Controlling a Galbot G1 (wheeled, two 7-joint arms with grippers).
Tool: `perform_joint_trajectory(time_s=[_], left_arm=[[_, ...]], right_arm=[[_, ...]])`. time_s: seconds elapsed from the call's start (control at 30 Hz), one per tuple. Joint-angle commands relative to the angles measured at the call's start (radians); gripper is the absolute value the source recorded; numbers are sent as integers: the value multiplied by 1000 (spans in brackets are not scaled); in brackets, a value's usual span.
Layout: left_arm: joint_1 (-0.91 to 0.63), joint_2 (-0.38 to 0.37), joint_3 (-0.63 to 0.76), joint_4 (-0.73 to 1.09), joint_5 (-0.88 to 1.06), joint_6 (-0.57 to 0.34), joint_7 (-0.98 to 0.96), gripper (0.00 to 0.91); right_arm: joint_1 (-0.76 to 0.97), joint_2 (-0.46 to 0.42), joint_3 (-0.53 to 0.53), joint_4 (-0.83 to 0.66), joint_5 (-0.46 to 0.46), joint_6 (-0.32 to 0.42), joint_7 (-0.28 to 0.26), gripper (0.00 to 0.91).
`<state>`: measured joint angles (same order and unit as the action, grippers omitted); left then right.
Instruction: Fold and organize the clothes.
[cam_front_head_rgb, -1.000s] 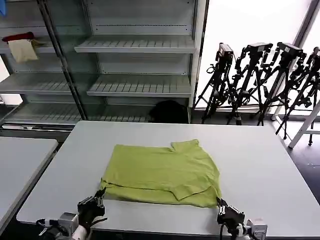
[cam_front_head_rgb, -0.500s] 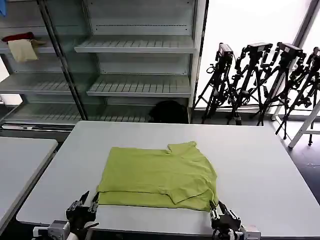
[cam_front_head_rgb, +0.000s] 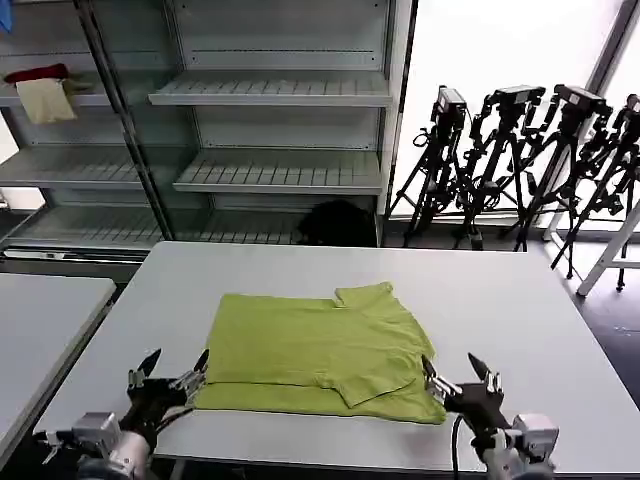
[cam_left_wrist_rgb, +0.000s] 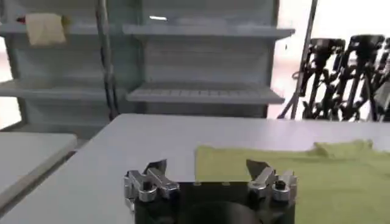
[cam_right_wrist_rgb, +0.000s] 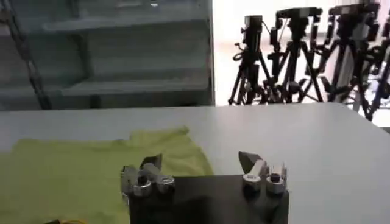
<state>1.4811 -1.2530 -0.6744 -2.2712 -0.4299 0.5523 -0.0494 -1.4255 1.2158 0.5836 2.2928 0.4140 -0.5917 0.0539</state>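
My lime-green T-shirt (cam_front_head_rgb: 322, 350) lies folded flat near the front of the grey tabletop (cam_front_head_rgb: 520, 320), one sleeve poking out along its far edge. My left gripper (cam_front_head_rgb: 168, 374) sits low at the shirt's near left corner, jaws spread wide and empty; whether a tip grazes the hem there I cannot quite tell. My right gripper (cam_front_head_rgb: 455, 378) mirrors it at the near right corner, jaws released, pointing forward over the tabletop.
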Motion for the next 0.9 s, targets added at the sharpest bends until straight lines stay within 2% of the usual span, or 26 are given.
perform_joint_trajectory(time_s=[0.03, 0.07, 0.1, 0.23, 0.37, 0.57, 0.9], left_arm=[[-346, 66, 64, 242, 5, 30, 100, 907], [-378, 77, 85, 274, 24, 30, 107, 907], [-403, 88, 111, 336, 40, 31, 110, 907], [-475, 122, 177, 452, 36, 32, 114, 907], [-548, 144, 217, 570, 17, 33, 116, 907], [-608, 133, 249, 685, 21, 33, 128, 907], [-638, 131, 254, 754, 57, 32, 137, 907]], right_arm=[[330, -53, -62, -305, 55, -2, -79, 907], [343, -66, -87, -315, 75, -2, -44, 907], [382, -75, -112, -363, 151, -4, -5, 907], [471, -74, -187, -471, 169, -6, 54, 907], [564, -52, -252, -588, 167, -6, 72, 907], [660, 16, -313, -712, 133, -6, 85, 907], [696, 101, -345, -809, 84, -5, 86, 907]])
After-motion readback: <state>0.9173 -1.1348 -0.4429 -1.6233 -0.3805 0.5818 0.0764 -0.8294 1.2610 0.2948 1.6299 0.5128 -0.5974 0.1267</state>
